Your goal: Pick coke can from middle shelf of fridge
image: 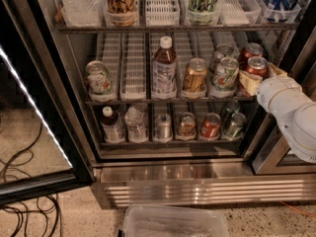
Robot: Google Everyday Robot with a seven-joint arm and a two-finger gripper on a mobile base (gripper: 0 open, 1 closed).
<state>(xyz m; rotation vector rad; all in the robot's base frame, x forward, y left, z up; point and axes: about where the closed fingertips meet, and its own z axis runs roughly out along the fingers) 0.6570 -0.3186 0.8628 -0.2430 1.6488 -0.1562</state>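
Note:
The fridge (pixel 197 191) stands open in the camera view. At the right end of its middle shelf (pixel 133 100) the coke can (pixel 257 65) stands upright in front, with its red twin (pixel 251 51) right behind it. My gripper (pixel 263 76) reaches in from the right on a white arm. One beige finger (pixel 250 83) lies against the can's lower left and the other against its right side, and the gripper is still closing on the can. The can still rests on the shelf. A green-and-white can (pixel 225 73) stands just left of it.
The middle shelf also holds a gold can (pixel 194 74), a bottle (pixel 164 65) and another green-and-white can (pixel 98 77) at the far left. The lower shelf holds several cans and bottles. The glass door (pixel 34 107) hangs open at left. A clear plastic bin (pixel 173 223) and cables (pixel 24 201) lie on the floor.

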